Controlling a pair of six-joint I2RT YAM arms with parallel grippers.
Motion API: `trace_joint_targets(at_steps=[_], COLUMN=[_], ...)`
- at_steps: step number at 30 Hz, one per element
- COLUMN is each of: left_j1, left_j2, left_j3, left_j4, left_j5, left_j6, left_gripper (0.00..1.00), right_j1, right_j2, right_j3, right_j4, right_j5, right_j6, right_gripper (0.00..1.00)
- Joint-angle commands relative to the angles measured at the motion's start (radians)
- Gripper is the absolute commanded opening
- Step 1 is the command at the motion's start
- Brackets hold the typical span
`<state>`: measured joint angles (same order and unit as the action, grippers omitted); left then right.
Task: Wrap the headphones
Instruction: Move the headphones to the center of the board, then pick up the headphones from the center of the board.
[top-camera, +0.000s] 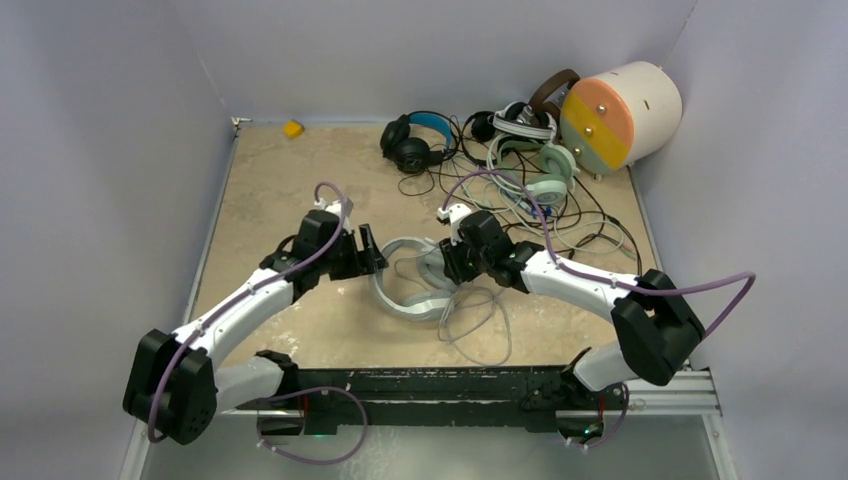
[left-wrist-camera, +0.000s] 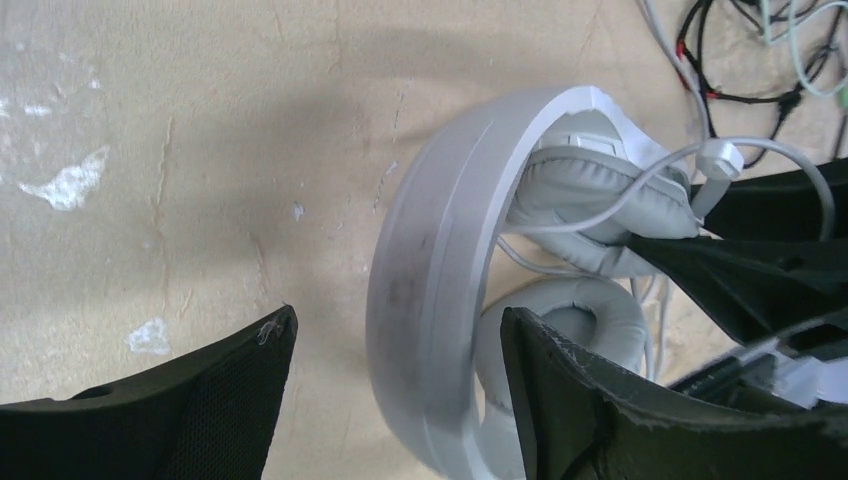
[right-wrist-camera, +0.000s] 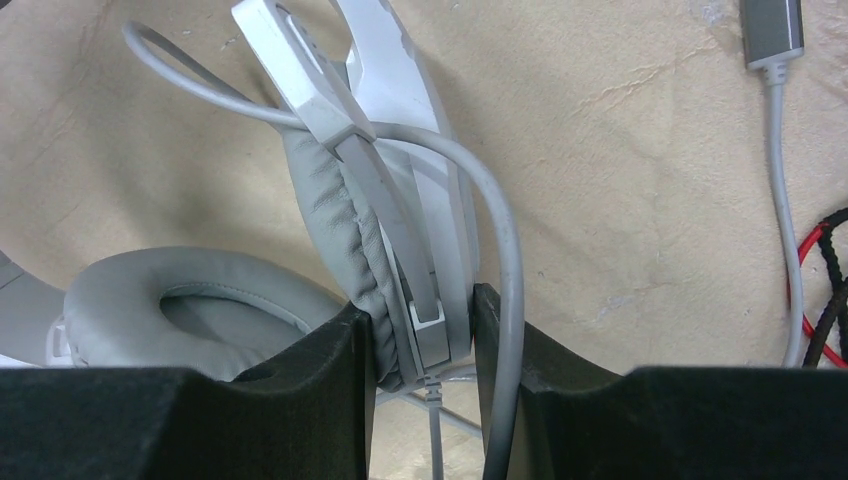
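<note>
R gripper (right-wrist-camera: 420, 325): jaws clamped on one ear cup of white-grey headset (right-wrist-camera: 385, 200); grey cable (right-wrist-camera: 510, 260) loops over the cup. L gripper (left-wrist-camera: 398, 320): jaws apart, straddling the headband (left-wrist-camera: 420, 260), no clamp seen. In top view, headset lies at frame centre btwn both grippers, on tan table (top-camera: 270, 190). Other headsets (top-camera: 500, 140) lie tangled w/ cables at upper right, beside cream cylinder (top-camera: 620, 110). Yellow block (top-camera: 292, 128) sits upper left.

Tan table (top-camera: 280, 190) bearing headphones (top-camera: 402, 302), cylinder (top-camera: 622, 112), yellow block (top-camera: 293, 128)
</note>
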<state>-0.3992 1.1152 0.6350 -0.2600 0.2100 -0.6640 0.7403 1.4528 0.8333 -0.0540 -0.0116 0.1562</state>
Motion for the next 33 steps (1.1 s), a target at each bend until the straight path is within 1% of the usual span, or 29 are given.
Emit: trace_joint_targets(at_steps=[1,5,10,15,21,27,29,33], left_j1=[-0.098,-0.192,-0.278,-0.358,-0.415,-0.446,-0.448,-0.448], left_j2=[0.08,0.175,0.257,0.351,0.422,0.483,0.498,0.499], left_j3=[0.135,0.231,0.304,0.39,0.449,0.523,0.538,0.532], left_j4=[-0.054,-0.153,-0.247,-0.365,-0.425,-0.509,-0.52,-0.494], left_j5=[-0.232,-0.41,-0.569,-0.717,-0.785,-0.872,-0.869,-0.85], left_j6=[0.069,0.1,0.117,0.098,0.082,0.057,0.058,0.06], left_gripper=[0.73,0.72,0.67,0.66,0.61,0.51,0.48,0.37], right_j1=[0.004,0.004,0.004,0.004,0.004,0.004,0.004,0.004], right_j2=[-0.034,-0.035,-0.039,-0.036,-0.037,-0.037,-0.038,-0.049], right_j3=[0.008,0.006,0.0,0.0,-0.002,-0.001,0.0,-0.004], right_j4=[0.076,0.077,0.082,0.084,0.089,0.091,0.091,0.096], right_j5=[-0.031,-0.025,-0.023,-0.032,-0.04,-0.042,-0.042,-0.051], right_j6=[0.019,0.024,0.028,0.03,0.032,0.032,0.034,0.041], right_gripper=[0.38,0.38,0.38,0.38,0.38,0.38,0.38,0.38])
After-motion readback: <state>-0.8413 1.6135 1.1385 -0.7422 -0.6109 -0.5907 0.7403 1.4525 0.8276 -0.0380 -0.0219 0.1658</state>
